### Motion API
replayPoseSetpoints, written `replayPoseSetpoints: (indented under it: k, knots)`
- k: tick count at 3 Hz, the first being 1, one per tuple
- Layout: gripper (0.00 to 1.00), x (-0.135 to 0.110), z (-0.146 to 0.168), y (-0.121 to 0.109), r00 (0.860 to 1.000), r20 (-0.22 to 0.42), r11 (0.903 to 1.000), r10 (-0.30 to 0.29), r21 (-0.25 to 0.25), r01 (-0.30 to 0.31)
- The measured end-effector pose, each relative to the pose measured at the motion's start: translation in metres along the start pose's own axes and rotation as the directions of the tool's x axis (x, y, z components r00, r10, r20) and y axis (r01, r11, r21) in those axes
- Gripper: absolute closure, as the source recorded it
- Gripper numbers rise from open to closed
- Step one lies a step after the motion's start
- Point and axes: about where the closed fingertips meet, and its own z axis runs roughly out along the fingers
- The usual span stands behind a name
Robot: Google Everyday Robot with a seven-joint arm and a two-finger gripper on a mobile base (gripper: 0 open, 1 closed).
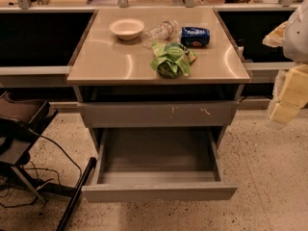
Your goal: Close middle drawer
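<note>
The middle drawer (159, 192) is pulled far out from under the counter. Its plain grey front panel faces me low in the view, and its empty grey box interior (156, 153) is open to sight. Above it sits the drawer front with pale scratch marks (159, 114), standing slightly out. The lowest drawer is hidden beneath the open one. My gripper (285, 110) shows as pale yellow parts at the right edge, at the height of the scratched front, to the right of the cabinet and well apart from the middle drawer.
On the beige counter top (110, 61) lie a white bowl (126, 28), a clear plastic bottle (161, 31), a blue can (195, 36) and a green bag (171, 59). A black stand with cables (21, 129) stands on the floor at the left.
</note>
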Motion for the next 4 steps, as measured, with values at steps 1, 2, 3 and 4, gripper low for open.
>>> replayPoseSetpoints:
  k: [1,2,3,4]
  knots:
    - [0.00,0.000,0.000,0.000,1.000,0.000,1.0000,0.000,0.000,0.000]
    - [0.00,-0.001,0.011,0.008,1.000,0.018,1.0000,0.001,-0.005,-0.001]
    - [0.00,-0.018,0.039,0.038,0.995,0.094,0.9991,0.038,-0.020,-0.036]
    - [0.00,-0.041,0.092,0.075,0.983,0.166,0.9962,0.077,-0.054,-0.069]
